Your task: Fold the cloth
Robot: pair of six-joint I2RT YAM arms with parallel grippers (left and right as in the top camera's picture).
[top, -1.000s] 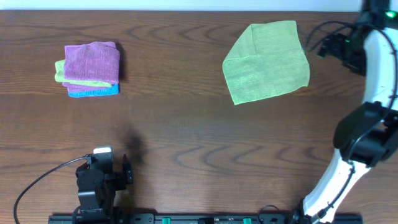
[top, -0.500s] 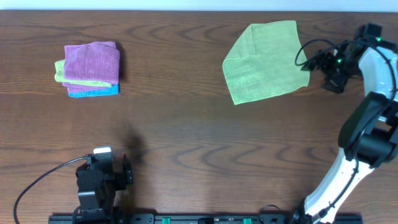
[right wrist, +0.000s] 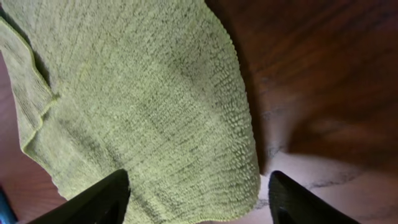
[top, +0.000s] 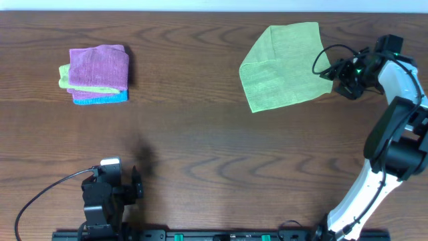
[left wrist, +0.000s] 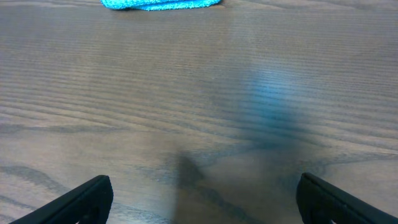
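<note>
The lime-green cloth (top: 284, 67) lies at the table's back right, with one flap turned over along its left side. My right gripper (top: 332, 71) has reached the cloth's right-hand corner. In the right wrist view the cloth (right wrist: 137, 93) fills the left and middle. Its rounded corner sits between the two dark fingers of my right gripper (right wrist: 199, 202), which stand apart on either side and do not pinch it. My left gripper (top: 112, 189) rests near the front left edge, far from the cloth. In its own view the left gripper (left wrist: 205, 205) is open over bare wood.
A folded stack sits at the back left, with a pink-purple cloth (top: 99, 65) on top and a teal-blue cloth (top: 100, 98) beneath. The teal edge (left wrist: 161, 4) shows at the top of the left wrist view. A black cable (top: 40, 194) trails beside the left arm.
My right arm has swung left and down from the far right edge to the cloth's right corner, and its jaws have narrowed. The left arm and cloth have not moved.
</note>
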